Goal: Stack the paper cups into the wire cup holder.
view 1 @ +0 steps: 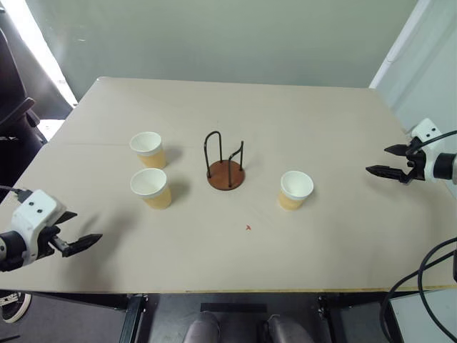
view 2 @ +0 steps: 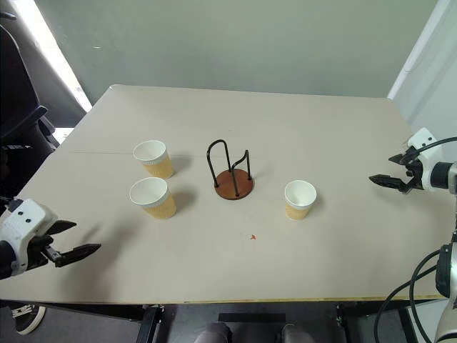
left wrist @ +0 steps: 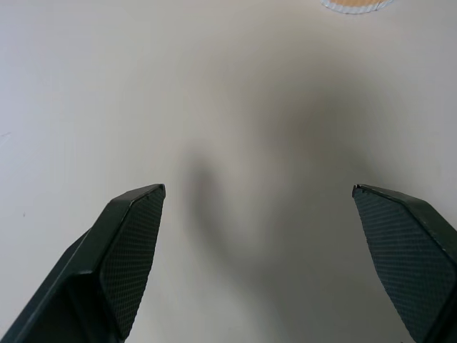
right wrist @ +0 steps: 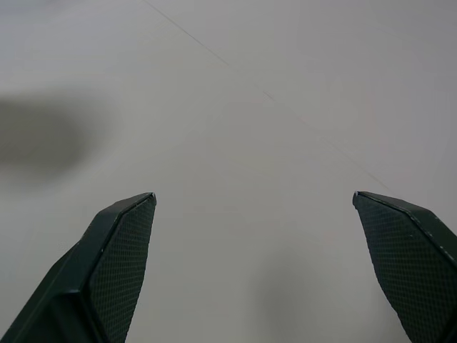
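Three tan paper cups stand upright on the table: one [view 1: 147, 148] at the back left, one [view 1: 151, 188] just in front of it, and one [view 1: 295, 189] to the right of the wire cup holder [view 1: 225, 163]. The holder, a brown disc with two black wire loops, stands mid-table with nothing in it. My left gripper [view 1: 80, 232] hovers open near the front left edge, well apart from the cups. Open too, my right gripper [view 1: 384, 160] hangs over the table's right side, pointing left. A cup's base [left wrist: 355, 5] shows at the edge of the left wrist view.
The beige table [view 1: 235, 250] has a small red mark [view 1: 248, 228] in front of the holder. A dark chair [view 1: 11, 107] stands off the left edge. Black cables [view 1: 428, 279] hang at the right front corner.
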Motion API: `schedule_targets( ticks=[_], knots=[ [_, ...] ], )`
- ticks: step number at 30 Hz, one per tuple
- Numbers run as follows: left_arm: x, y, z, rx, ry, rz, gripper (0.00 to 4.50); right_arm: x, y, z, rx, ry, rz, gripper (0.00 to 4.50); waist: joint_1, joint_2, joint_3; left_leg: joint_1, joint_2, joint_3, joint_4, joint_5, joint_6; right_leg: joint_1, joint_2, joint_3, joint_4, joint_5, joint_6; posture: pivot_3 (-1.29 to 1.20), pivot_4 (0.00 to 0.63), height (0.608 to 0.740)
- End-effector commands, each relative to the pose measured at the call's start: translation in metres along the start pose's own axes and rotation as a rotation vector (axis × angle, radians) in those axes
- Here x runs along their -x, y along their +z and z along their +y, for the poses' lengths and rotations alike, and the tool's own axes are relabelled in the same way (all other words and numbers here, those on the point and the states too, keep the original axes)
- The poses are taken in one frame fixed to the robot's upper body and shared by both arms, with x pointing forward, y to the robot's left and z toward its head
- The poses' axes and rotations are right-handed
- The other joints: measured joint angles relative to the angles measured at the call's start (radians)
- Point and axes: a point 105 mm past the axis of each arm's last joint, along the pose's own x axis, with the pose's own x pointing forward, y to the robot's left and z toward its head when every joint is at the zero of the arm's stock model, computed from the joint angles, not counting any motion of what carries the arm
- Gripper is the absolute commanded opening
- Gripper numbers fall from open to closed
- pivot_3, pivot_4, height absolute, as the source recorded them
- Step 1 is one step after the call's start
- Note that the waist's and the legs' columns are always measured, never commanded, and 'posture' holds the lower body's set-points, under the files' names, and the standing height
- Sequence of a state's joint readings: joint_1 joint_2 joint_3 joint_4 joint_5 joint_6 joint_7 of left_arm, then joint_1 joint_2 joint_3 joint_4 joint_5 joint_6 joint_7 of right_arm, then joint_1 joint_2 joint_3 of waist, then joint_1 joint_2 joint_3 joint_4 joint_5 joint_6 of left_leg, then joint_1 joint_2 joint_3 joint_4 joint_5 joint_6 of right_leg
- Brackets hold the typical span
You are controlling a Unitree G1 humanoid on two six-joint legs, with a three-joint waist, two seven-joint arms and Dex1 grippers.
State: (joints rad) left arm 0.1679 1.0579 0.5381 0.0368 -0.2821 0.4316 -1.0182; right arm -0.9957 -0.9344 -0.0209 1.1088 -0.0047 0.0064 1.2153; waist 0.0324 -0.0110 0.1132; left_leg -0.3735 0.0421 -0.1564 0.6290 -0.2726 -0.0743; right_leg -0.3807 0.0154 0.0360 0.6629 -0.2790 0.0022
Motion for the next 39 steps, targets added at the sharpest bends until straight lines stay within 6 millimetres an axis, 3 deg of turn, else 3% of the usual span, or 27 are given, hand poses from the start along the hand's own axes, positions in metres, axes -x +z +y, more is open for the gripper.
schedule_targets(
  ticks=[1,4,14,18,24,31,35,39],
  knots=[
    [0.007,0.015,0.006,-0.021,0.024,-0.044,4.49,0.006,0.011,-0.004,0.03,-0.008,-0.021,4.5,0.0,0.0,0.0,0.0,0.0,0.0,0.0,0.0,0.0,0.0,0.0,0.0,0.0,0.0,0.0,0.0,0.15,0.74],
    [0.006,0.008,0.009,-0.031,0.023,0.001,4.49,0.001,0.015,-0.009,0.033,-0.048,-0.01,4.5,0.0,0.0,0.0,0.0,0.0,0.0,0.0,0.0,0.0,0.0,0.0,0.0,0.0,0.0,0.0,0.0,0.15,0.74],
    [0.017,0.021,0.026,-0.048,0.038,-0.001,4.49,0.009,0.019,-0.015,0.039,-0.064,0.005,4.5,0.003,0.0,0.0,0.0,0.002,0.0,0.0,-0.001,-0.001,-0.001,0.001,0.0,0.0,0.0,0.0,0.0,0.15,0.74],
    [0.017,0.04,0.041,-0.072,0.063,-0.034,4.49,0.015,0.037,-0.021,0.054,-0.084,-0.056,4.5,0.005,0.0,0.0,0.0,0.002,-0.001,0.0,0.0,-0.002,-0.001,0.001,0.0,0.001,0.0,0.0,0.0,0.15,0.74],
    [0.008,0.035,0.038,-0.074,0.038,-0.027,4.49,0.024,0.034,-0.02,0.059,-0.07,-0.062,4.5,0.004,0.0,0.0,-0.001,0.003,-0.001,0.0,0.002,-0.008,-0.001,0.001,0.001,0.0,0.0,0.0,0.0,0.15,0.74],
    [0.012,0.024,0.037,-0.047,0.021,-0.014,4.49,0.025,0.035,-0.018,0.068,-0.039,-0.05,4.5,0.004,0.0,0.0,-0.005,0.004,0.0,0.0,0.003,-0.012,-0.004,0.002,0.001,0.0,0.0,0.0,0.0,0.15,0.74],
    [0.012,0.032,0.034,-0.074,0.029,-0.035,4.49,0.024,0.05,-0.019,0.083,-0.043,-0.09,4.5,0.004,0.0,0.0,-0.005,0.004,-0.001,0.0,0.003,-0.012,-0.004,0.002,0.001,0.0,0.0,0.0,0.0,0.15,0.74],
    [0.015,0.054,0.028,-0.098,0.002,-0.115,4.49,0.027,0.06,-0.015,0.093,-0.005,-0.131,4.5,0.004,0.0,0.0,-0.005,0.004,0.0,0.0,0.002,-0.01,-0.005,0.002,0.001,-0.001,0.0,0.0,0.0,0.15,0.74]
  ],
)
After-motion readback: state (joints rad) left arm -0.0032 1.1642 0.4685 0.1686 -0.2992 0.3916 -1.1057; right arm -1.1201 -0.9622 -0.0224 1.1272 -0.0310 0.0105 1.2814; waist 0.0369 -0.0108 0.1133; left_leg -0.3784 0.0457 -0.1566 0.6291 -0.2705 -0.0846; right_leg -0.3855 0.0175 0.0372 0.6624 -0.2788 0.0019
